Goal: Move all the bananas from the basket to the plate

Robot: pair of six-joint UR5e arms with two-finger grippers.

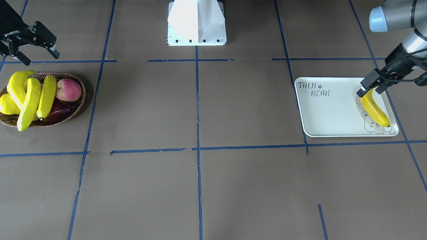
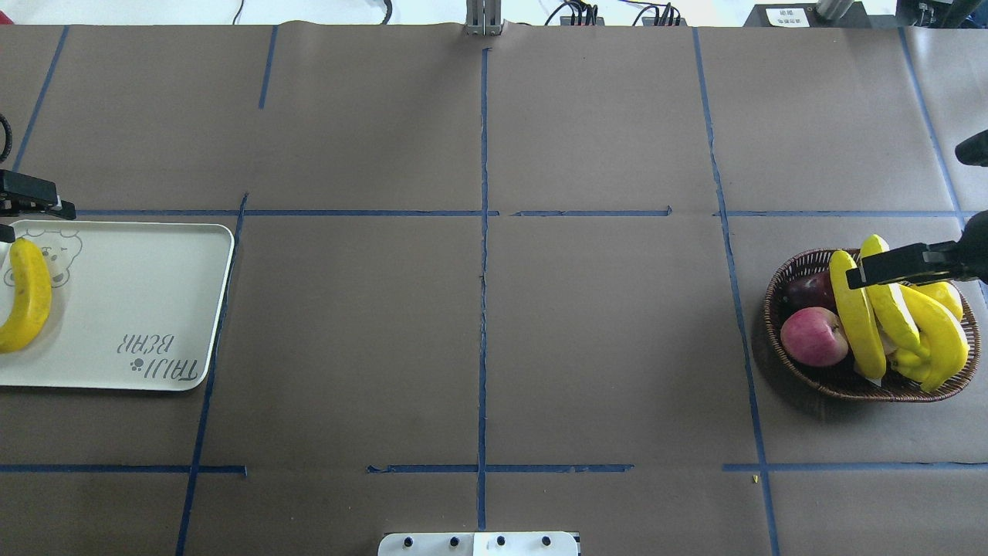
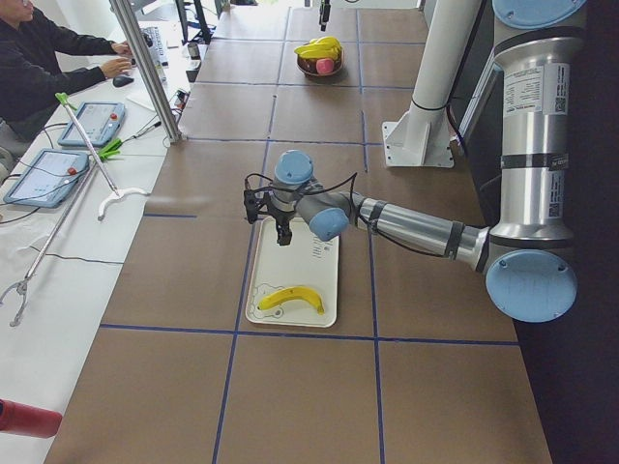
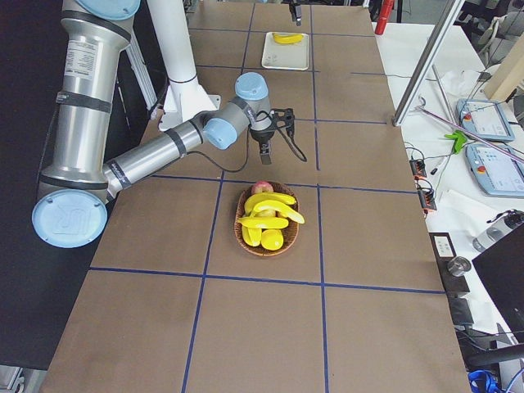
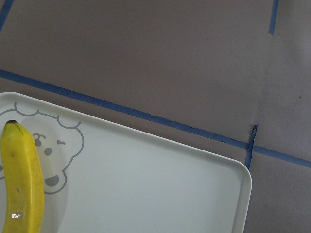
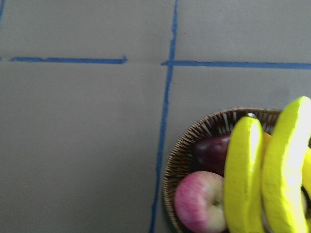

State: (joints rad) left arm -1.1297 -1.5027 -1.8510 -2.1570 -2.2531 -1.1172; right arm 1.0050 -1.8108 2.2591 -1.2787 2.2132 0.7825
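Observation:
One banana (image 1: 375,109) lies flat on the plate (image 1: 333,110), over the bear drawing. My left gripper (image 1: 370,90) hangs open above that banana's end nearest the robot and holds nothing. In the left wrist view the banana (image 5: 22,179) rests on the plate (image 5: 146,184) and no fingers show. Three bananas (image 1: 18,86) (image 1: 30,103) (image 1: 46,96) lie piled in the wicker basket (image 1: 81,100). My right gripper (image 1: 40,57) is open and empty, raised over the basket. From overhead, one of its fingers (image 2: 888,266) crosses the bananas (image 2: 857,316).
A red-pink apple (image 1: 68,89), a dark purple fruit (image 1: 60,111) and a short plump yellow fruit (image 1: 6,105) share the basket. The robot's white base (image 1: 196,23) stands at the table's middle edge. A person sits at a side desk (image 3: 58,58).

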